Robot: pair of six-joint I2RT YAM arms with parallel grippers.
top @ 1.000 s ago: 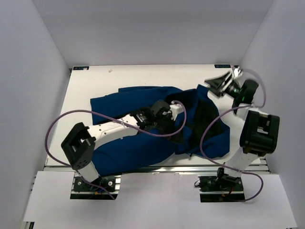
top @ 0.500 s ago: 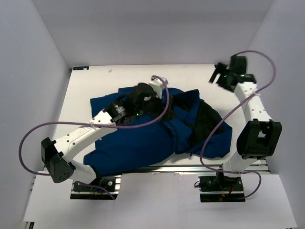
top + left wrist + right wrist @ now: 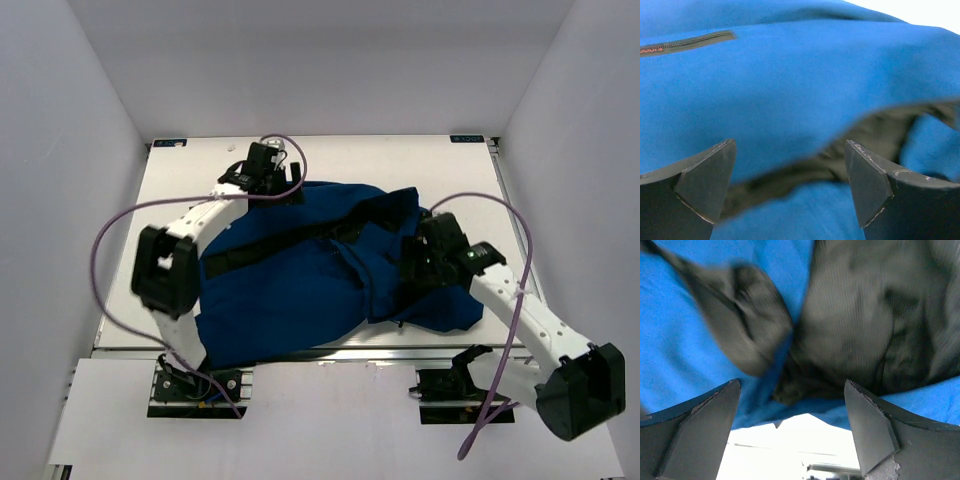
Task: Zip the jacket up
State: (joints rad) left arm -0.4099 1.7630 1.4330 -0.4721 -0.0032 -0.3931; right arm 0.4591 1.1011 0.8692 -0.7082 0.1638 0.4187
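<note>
The royal-blue jacket (image 3: 290, 285) lies crumpled across the middle of the white table (image 3: 190, 175), black lining showing at its right side (image 3: 440, 290). A dark zipper band (image 3: 270, 243) runs across it. My left gripper (image 3: 285, 190) is open over the jacket's back edge, left of its middle; in the left wrist view its fingers (image 3: 700, 180) frame blue cloth (image 3: 790, 90) and a dark band (image 3: 800, 172). My right gripper (image 3: 412, 262) is open over the right side; the right wrist view shows black lining (image 3: 875, 315) and a blue hem (image 3: 815, 410) between the fingers (image 3: 870, 425).
White walls enclose the table on three sides. The table's front edge (image 3: 330, 352) runs just below the jacket. Purple cables loop from both arms, one (image 3: 110, 240) at the left and one (image 3: 520, 300) at the right.
The left arm has swung from the jacket's middle back and left to its back edge. The right arm has come from the far right corner down onto the jacket's right side. The jacket is spread differently.
</note>
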